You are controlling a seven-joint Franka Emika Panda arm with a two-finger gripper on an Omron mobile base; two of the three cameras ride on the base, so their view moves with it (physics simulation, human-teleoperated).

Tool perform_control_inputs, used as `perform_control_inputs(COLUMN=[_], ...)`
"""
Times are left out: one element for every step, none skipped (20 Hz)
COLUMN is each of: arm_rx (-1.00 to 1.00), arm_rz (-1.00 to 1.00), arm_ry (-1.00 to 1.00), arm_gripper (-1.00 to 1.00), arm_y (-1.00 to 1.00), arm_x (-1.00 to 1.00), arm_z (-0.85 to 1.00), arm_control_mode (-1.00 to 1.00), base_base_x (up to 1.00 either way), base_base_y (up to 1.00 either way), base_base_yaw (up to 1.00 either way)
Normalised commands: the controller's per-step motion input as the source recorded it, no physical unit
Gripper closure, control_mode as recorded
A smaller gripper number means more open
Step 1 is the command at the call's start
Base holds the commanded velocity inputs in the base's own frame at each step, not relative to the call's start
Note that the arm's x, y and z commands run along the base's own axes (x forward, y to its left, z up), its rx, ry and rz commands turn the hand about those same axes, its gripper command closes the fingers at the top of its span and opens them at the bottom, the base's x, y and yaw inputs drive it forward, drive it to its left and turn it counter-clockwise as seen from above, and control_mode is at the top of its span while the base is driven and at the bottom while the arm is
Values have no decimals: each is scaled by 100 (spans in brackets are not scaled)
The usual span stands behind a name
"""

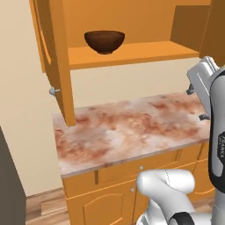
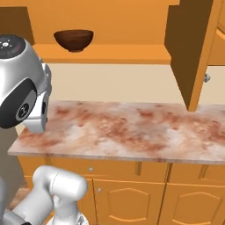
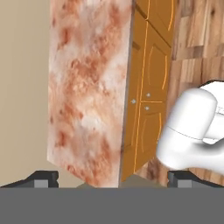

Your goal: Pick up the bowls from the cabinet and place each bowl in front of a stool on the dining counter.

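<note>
The claw (image 3: 112,178) stands wide open with nothing between its two dark fingertips (image 3: 43,178), which sit far apart at the bottom of the hand view. Ahead of the claw, that view looks down on a mottled reddish-pink marble desk (image 3: 87,87). To one side of the desk run the orange-brown base cupboards with arched door panels (image 3: 151,83), with wooden plank floor (image 3: 194,57) past them.

The round dark brown wood-grained bowl (image 1: 104,41) is well apart from the claw, higher up. It sits upright on the plain shelf (image 1: 132,53) of the orange-brown wooden wall cabinet (image 1: 132,17), toward the shelf's left part. The flat cabinet doors (image 1: 55,52) hang swung open on either side, and the desk lies beneath the shelf against a beige wall (image 1: 22,110).
</note>
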Motion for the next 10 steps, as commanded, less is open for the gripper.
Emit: perform_control_inputs(arm_rx=[0,0,0,0,0,0,0,0,0,0], arm_rz=[0,0,0,0,0,0,0,0,0,0], arm_ry=[0,0,0,0,0,0,0,0,0,0], arm_gripper=[-100,-100,-100,-100,-100,-100,-100,-100,-100,-100], arm_y=[0,0,0,0,0,0,0,0,0,0], arm_x=[0,0,0,0,0,0,0,0,0,0], arm_z=[0,0,0,0,0,0,0,0,0,0], arm_control_mode=[100,100,100,100,100,100,100,100,100,100], base_base_x=[34,40,49,48,51,47,39,31,31,34], base_base_y=[15,18,17,6,25,26,17,9,0,0], base_base_yaw=[-21,-21,-12,0,0,10,18,24,26,27])
